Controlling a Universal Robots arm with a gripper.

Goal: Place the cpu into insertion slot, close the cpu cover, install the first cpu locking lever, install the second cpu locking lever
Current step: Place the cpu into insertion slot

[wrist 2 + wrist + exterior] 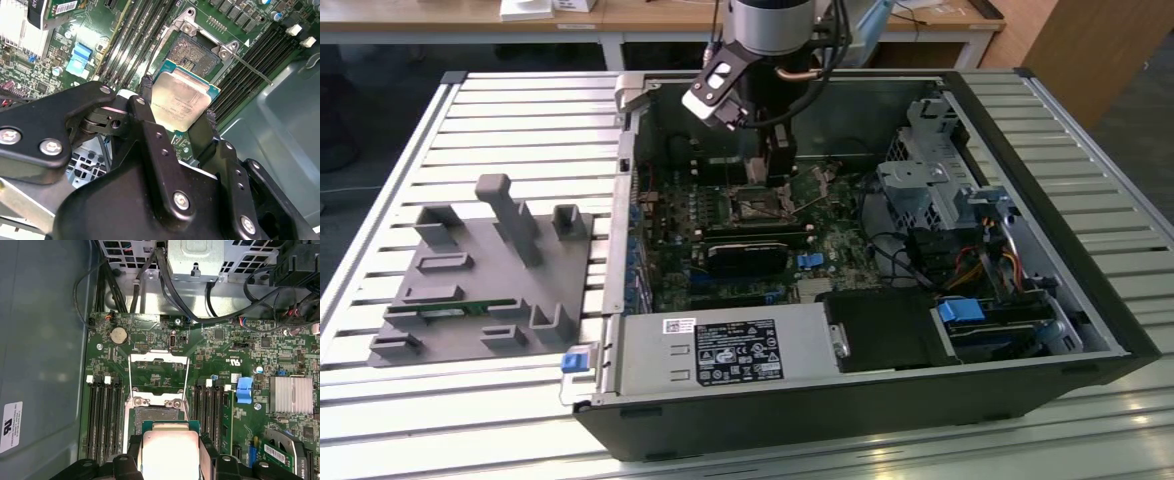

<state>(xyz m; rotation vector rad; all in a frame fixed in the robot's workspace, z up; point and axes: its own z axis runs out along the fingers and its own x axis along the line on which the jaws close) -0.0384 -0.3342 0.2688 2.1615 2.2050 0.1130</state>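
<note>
None of the four steps is done: the gripper [178, 102] clamps the chip [186, 94] near the bare socket [194, 51], cover [160, 358] open

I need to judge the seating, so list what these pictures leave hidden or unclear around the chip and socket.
- Gap between the cpu and the socket: hidden under the cpu itself in both wrist views.
- The cpu's near edge: behind the gripper body in the second wrist view, cut by the frame edge in the first wrist view.
- Socket in the exterior view: too small, partly behind the gripper.
</note>
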